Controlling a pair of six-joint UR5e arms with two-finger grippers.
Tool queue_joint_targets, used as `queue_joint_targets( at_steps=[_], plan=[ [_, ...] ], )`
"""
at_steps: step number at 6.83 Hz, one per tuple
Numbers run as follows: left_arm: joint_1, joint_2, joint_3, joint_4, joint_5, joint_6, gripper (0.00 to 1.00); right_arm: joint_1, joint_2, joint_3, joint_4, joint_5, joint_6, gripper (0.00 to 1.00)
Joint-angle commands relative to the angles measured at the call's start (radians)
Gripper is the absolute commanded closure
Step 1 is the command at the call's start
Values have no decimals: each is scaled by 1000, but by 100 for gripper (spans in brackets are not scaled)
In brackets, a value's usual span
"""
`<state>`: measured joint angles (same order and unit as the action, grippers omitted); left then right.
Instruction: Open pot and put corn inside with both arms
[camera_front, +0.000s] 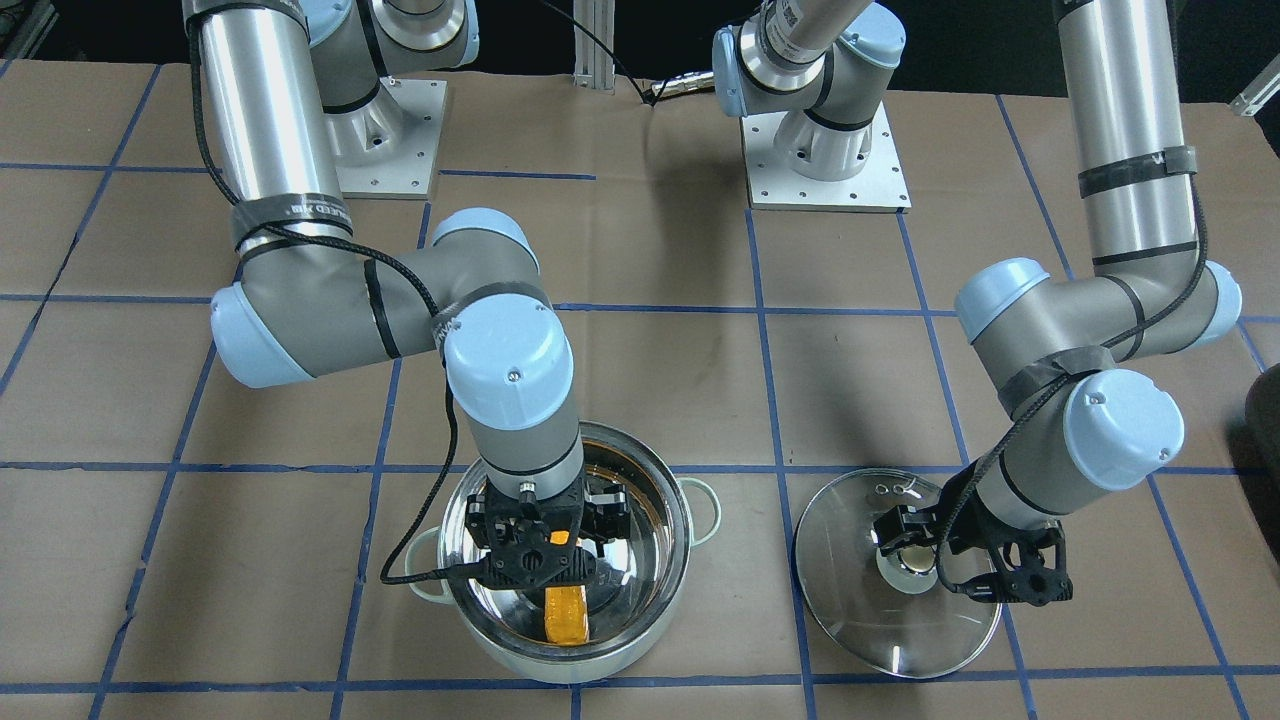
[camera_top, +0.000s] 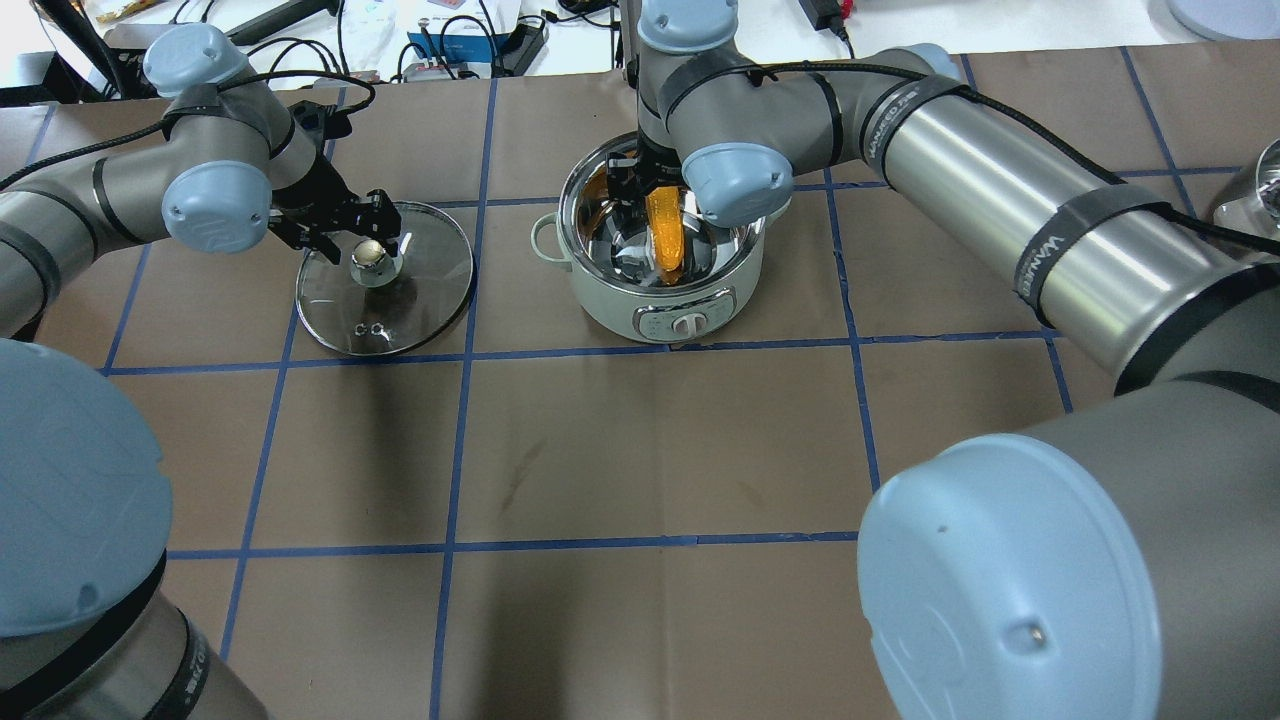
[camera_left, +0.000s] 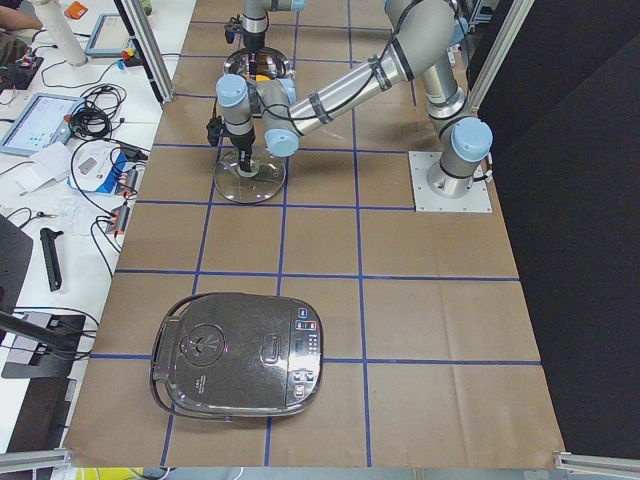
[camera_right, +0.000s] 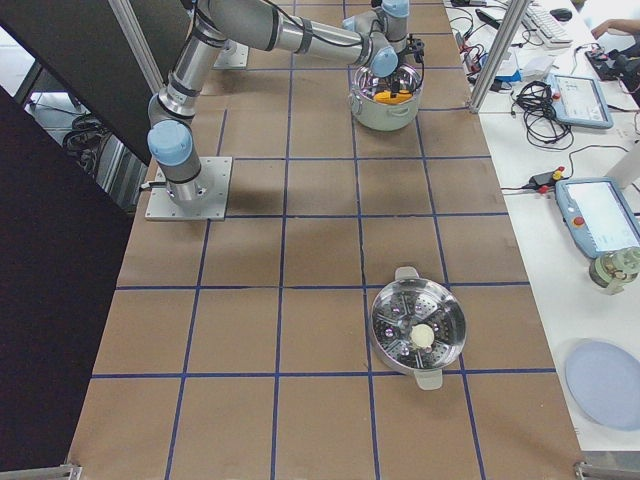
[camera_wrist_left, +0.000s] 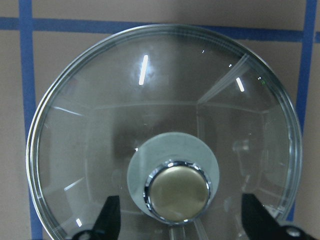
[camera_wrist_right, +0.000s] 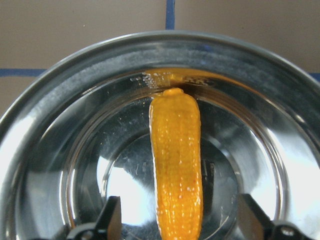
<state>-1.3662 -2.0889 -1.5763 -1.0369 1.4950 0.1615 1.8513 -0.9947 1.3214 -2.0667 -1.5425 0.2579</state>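
Observation:
The mint-green pot (camera_front: 650, 640) stands open, and the yellow-orange corn (camera_front: 565, 615) lies on its shiny bottom. My right gripper (camera_front: 540, 560) hangs just over the pot. In the right wrist view its fingers (camera_wrist_right: 112, 217) stand wide apart on either side of the corn (camera_wrist_right: 177, 160), clear of it. The glass lid (camera_front: 880, 630) lies flat on the table beside the pot. My left gripper (camera_front: 910, 545) is open around the lid's metal knob (camera_wrist_left: 177, 192), with its fingers (camera_wrist_left: 110, 215) apart from it. In the overhead view the lid (camera_top: 400, 310) is left of the pot (camera_top: 680, 310).
A dark rice cooker (camera_left: 240, 355) sits at the table's left end. A steel steamer pan (camera_right: 415, 330) with a pale ball in it sits at the right end. The arm bases are bolted at the robot's side of the table.

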Motion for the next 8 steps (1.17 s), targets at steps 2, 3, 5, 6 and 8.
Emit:
queue_joint_targets(
  at_steps=[2, 3, 5, 6, 8],
  plan=[
    [-100, 212, 15, -224, 24, -139, 0, -168, -363, 27, 487, 2, -50, 0],
    [-157, 309, 16, -314, 62, -176, 0, -234, -452, 63, 543, 1, -160, 0],
    [-232, 426, -5, -348, 57, -175, 0, -258, -563, 201, 556, -30, -181, 0],
    [-246, 447, -14, -348, 57, -175, 0, -256, -570, 222, 548, -43, -180, 0],
    [-243, 454, -14, -377, 60, -175, 0, -254, -575, 223, 547, -45, -181, 0]
  ],
)
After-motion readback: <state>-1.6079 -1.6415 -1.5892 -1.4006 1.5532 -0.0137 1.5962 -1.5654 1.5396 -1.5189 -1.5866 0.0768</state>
